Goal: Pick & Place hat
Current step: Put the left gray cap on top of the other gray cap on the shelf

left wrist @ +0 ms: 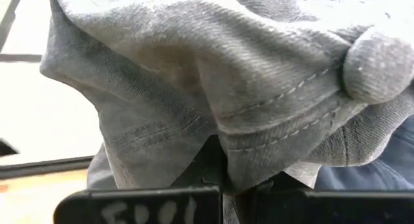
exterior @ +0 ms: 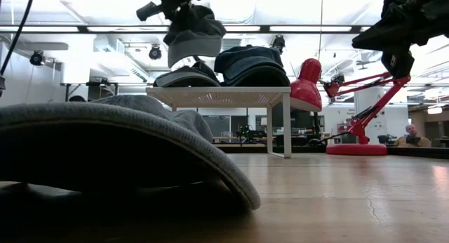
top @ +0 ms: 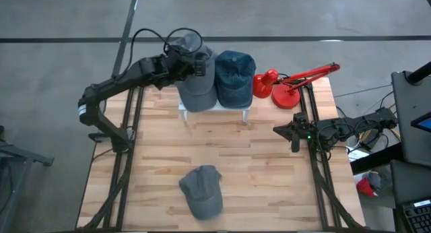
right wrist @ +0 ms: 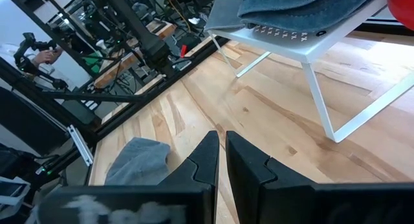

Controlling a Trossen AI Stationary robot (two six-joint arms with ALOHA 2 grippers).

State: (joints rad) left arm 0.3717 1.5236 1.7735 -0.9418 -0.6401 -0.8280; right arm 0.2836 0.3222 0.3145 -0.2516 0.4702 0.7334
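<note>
A grey hat [top: 196, 81] is held by my left gripper [top: 183, 61] above the white stand [top: 232, 109] at the table's far edge. In the low view this hat [exterior: 191, 32] hangs clear over another grey hat [exterior: 186, 76] that rests on the stand [exterior: 224, 95]. A blue hat [top: 234, 77] lies on the stand beside it. A third grey hat [top: 202, 191] lies flat on the table near the near edge. My right gripper [top: 277, 130] waits shut over the table's right side. My left gripper is shut on the grey hat's crown, pinching a fold of cloth [left wrist: 223, 166] not far from the top button [left wrist: 381, 62]. It comes from the table's left, slanting down. The hat hangs below the fingers, lifted clear of the stand, with its brim [exterior: 193, 52] lowest.
A red desk lamp [top: 288, 85] stands at the far right, next to the stand. The middle of the wooden table [top: 256, 165] lies between the stand and the near grey hat [right wrist: 139, 160]. Dark equipment and cables sit off the table's right edge.
</note>
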